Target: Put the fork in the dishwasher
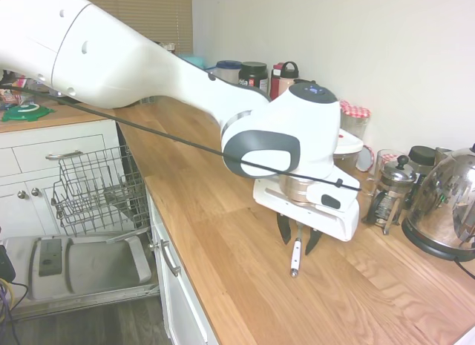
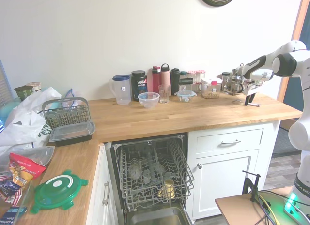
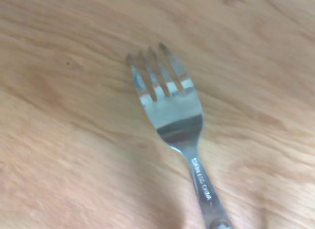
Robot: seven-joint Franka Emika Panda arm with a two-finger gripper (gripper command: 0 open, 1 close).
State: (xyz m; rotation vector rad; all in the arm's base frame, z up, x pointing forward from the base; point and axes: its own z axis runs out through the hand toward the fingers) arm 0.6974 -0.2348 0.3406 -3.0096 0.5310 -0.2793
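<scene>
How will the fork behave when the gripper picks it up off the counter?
The fork looks like a rigid piece, so it probably won't bend. Its shiny metal head may be slippery, and it lies flat on the counter, leaving little to catch. Slim as it is, it should be light but could pivot in the gripper.
</scene>
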